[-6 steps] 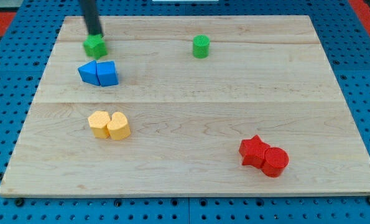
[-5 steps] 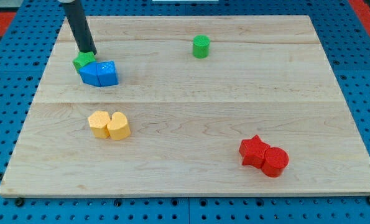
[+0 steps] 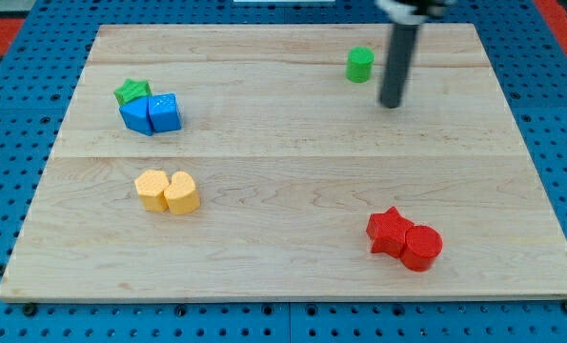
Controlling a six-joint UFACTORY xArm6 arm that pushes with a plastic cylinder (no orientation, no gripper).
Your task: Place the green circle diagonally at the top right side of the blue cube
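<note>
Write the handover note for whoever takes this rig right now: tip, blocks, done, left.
My tip is near the view's top right, just right of and slightly below the green circle, not touching it.
The blue cube sits at the view's upper left, pressed against another blue block, with a second green block at their top left.
Done: nothing visible; the green circle is far to the right of the cube.
Left: push the circle leftward until it sits diagonally at the cube's top right.

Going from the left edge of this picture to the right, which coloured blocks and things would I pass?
Green block touching the blue blocks → yellow blocks → green cylinder → my tip → red blocks, the star then the round one.
</note>
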